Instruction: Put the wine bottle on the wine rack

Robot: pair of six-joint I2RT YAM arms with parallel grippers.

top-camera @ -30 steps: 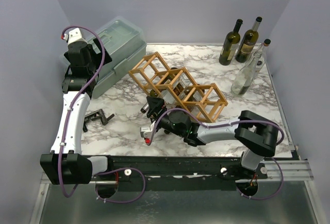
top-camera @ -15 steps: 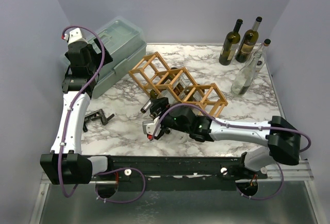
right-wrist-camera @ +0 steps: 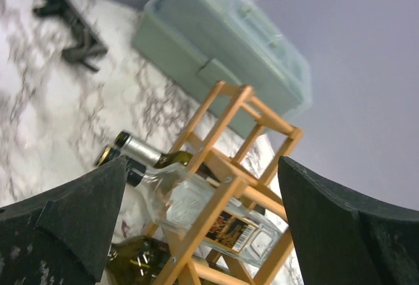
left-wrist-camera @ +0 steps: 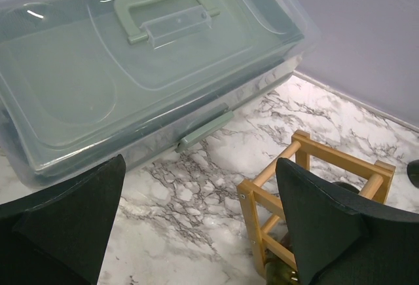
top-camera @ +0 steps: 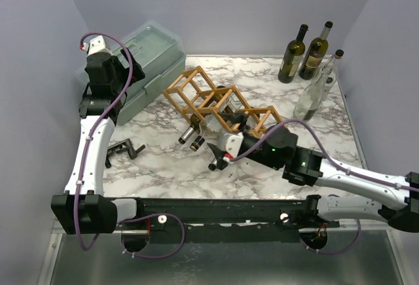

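Change: right gripper (top-camera: 216,161) has backed away toward 3 o'clock, fingers spread, holding nothing | Wine bottle (top-camera: 194,137) lies in the wine rack (top-camera: 181,80) mid-table, neck poking out toward 7 o'clock | Left gripper (left-wrist-camera: 200,180) spread, hovering at 10 o'clock | Meaning: placement looks finished.

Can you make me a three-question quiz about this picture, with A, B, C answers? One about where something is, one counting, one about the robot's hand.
1. Where is the plastic box?
A) far left of the table
B) in the middle
C) near right corner

2. How many bottles stand upright in the far right corner?
A) one
B) three
C) five

3. The right gripper is:
A) open and empty
B) shut on a bottle
C) shut on the box handle

Answers: 1 A, it sits by the left wall. 2 B, two dark ones and one clear one. 3 A, its fingers are spread wide, gripping nothing.
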